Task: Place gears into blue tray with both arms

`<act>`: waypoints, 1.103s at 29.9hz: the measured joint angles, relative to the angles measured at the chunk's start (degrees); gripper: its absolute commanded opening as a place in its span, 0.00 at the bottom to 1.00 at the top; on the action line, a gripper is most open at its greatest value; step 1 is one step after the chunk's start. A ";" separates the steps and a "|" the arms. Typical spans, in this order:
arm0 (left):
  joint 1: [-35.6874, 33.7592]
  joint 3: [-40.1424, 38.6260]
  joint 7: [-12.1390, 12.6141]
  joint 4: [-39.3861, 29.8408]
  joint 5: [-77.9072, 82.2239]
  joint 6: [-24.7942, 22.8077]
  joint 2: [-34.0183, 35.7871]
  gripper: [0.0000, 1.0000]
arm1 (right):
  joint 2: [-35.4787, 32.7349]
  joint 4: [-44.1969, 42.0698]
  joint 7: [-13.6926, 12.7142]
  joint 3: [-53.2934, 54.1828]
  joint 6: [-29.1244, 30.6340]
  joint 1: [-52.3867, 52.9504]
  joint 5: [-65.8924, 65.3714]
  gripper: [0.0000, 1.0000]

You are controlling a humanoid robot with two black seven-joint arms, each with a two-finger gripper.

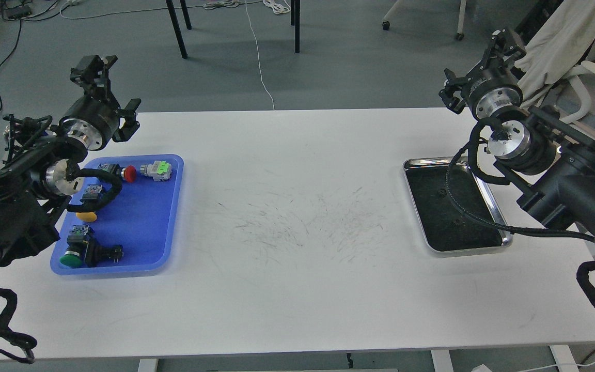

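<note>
Steel tray below right hand (pixel 504 39).

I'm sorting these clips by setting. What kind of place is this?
Most likely a robotics lab or workshop. A scuffed white worktable holds a blue tray of push-button switches and a steel tray, and cables trail across the grey floor among furniture legs.

We are in a robotics lab or workshop: a scuffed white table (pixel 297 232) on grey floor (pixel 328 62), loose cables (pixel 259 57) trailing across it, black furniture legs (pixel 176 28) behind, cloth-draped equipment (pixel 561 41) at right.
</note>
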 measured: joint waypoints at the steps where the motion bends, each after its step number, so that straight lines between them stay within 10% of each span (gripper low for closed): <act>1: 0.00 0.10 -0.44 0.00 0.00 0.05 -0.02 0.98 | 0.00 0.00 0.00 0.00 -0.01 0.00 0.00 0.99; 8: 0.16 0.04 -3.51 0.03 -0.12 -1.61 0.49 0.99 | -0.06 0.00 0.00 0.00 -0.03 0.01 0.00 0.99; 33: 0.06 0.74 -2.95 0.04 0.12 -4.94 0.35 0.99 | -0.39 0.18 -0.78 1.06 -0.07 -0.36 -0.09 0.99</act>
